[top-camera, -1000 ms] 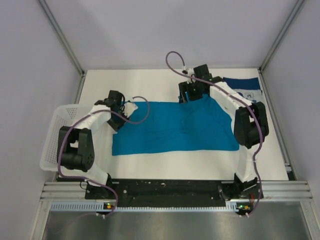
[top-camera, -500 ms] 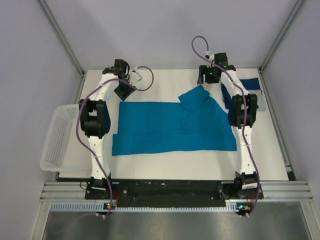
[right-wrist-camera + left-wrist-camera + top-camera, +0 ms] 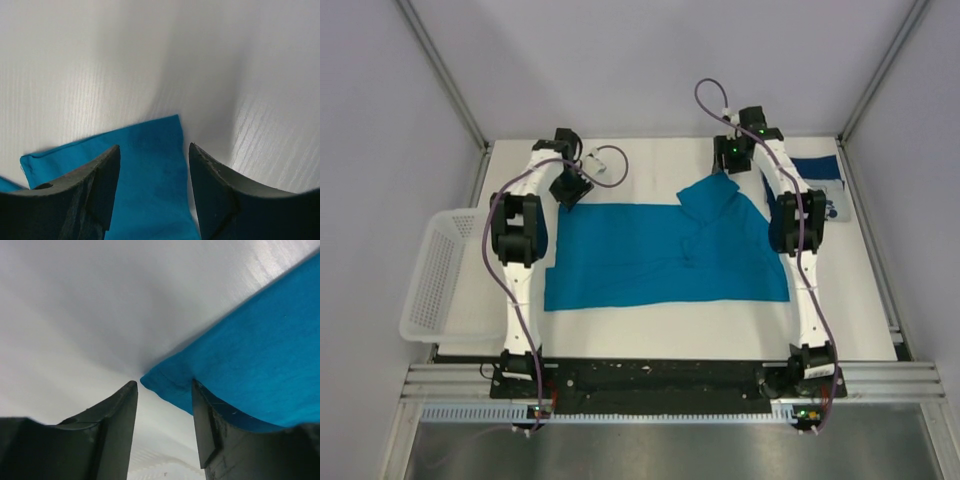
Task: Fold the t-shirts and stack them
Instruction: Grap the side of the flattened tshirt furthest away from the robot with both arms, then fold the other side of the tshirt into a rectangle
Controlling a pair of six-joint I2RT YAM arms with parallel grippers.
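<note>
Teal t-shirt (image 3: 650, 260) is noted spread flat across the middle of the bench (image 3: 640, 160), its long side running left to right. One sleeve at its far right end is seen sticking out past the far edge. It is already folded in half lengthwise.

Left fingers (image 3: 120, 407): set well apart, nothing clamped. The far left corner of the teal cloth is seen in the gap, close by the tips. Whether it is touched cannot be told.

Right fingers (image 3: 205, 172): likewise parted and empty. The squared end of the sleeve lies below the gap, flat on the bench.

Navy t-shirt (image 3: 817, 168) is recorded at the far right corner of the bench, partly hidden behind the right arm, with a pale print showing. It reads as a compact rectangle and is judged already folded, though not with certainty.

A white mesh basket (image 3: 435, 290) is noted at the left edge, apart from both shirts.

Progress is judged early to middling. The teal shirt is folded in half lengthwise with one sleeve still out. The remaining folds are left to be made, and nothing is stacked.
</note>
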